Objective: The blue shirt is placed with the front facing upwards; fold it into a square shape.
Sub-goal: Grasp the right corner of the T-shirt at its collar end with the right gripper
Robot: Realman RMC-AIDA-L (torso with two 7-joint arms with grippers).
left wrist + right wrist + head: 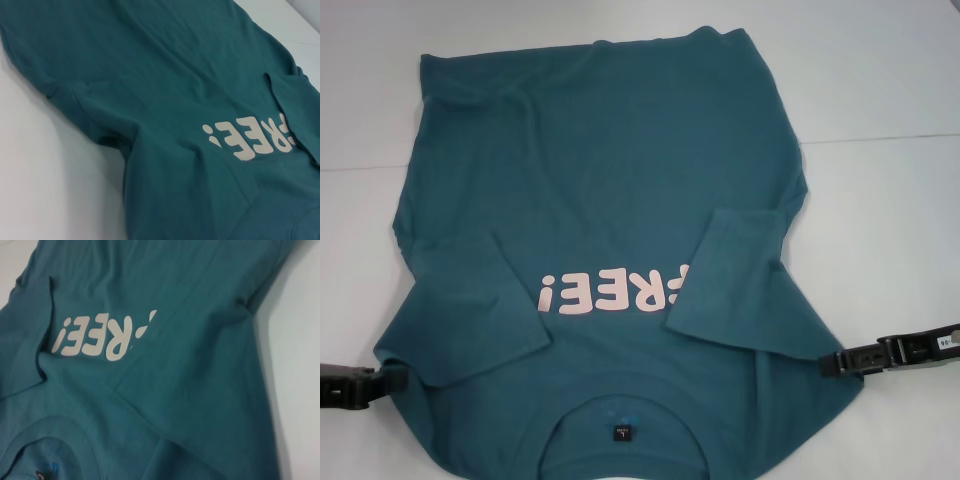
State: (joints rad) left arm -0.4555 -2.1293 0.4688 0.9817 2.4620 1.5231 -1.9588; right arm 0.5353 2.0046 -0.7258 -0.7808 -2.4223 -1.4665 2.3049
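The blue shirt [620, 180] lies front up on the white table [880, 80], collar and small black label [623, 433] nearest me. Its pink "FREE!" lettering [610, 293] reads upside down. Both short sleeves are folded inward over the chest, one [470, 320] on the left and one [730, 280] on the right covering the first letter. My left gripper [392, 380] sits at the shirt's left shoulder edge. At the right shoulder edge is my right gripper [828, 365]. The wrist views show the shirt [165, 75] [190, 390], its lettering [245, 140] [100, 335] and some of the white table.
Bare white table surrounds the shirt, with wide room at the far right [900, 200] and a narrower strip on the left [360, 200]. The shirt's hem reaches near the far edge of the view.
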